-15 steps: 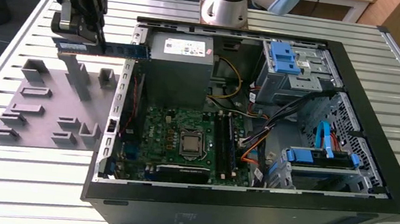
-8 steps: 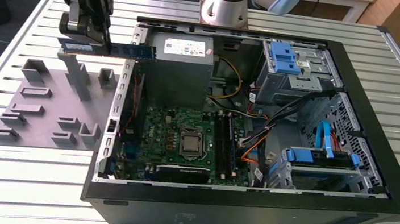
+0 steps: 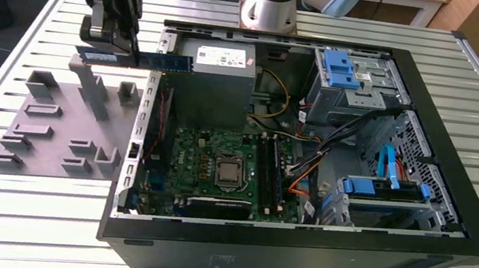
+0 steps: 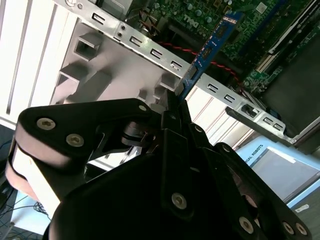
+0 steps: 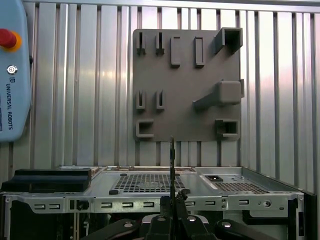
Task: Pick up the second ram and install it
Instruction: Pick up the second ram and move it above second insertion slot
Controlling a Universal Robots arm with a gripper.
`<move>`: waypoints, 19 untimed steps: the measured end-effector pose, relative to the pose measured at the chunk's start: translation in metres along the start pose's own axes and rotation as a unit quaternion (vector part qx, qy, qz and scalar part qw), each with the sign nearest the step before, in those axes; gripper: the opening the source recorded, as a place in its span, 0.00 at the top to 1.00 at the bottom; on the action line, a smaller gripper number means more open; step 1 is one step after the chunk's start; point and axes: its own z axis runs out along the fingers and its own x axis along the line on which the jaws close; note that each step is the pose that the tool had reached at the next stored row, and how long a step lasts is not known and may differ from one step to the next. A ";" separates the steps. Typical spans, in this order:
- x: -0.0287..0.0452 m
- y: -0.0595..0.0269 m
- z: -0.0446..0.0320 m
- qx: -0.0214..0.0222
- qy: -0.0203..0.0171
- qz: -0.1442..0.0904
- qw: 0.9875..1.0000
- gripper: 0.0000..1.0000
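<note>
Fingers (image 4: 171, 125): clenched tight on the second ram (image 3: 166, 62).
Done: it hangs in the air, off the grey holder (image 3: 46, 144).
Left: not in the motherboard (image 3: 210, 151) yet.

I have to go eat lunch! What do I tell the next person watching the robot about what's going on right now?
Gripper: shut on the ram, which sticks out level from it.
Where: the ram hangs in the air over the case wall at the exterior view's left, between the grey holder and the motherboard. In the second wrist view the ram points toward the board.
Done: the ram is off the holder and in the grip.
Left: it is not yet in the black slots. I cannot tell whether another stick already sits there.
</note>
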 end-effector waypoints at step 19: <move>-0.0001 -0.0182 -0.0005 0.000 0.000 0.000 1.000 0.86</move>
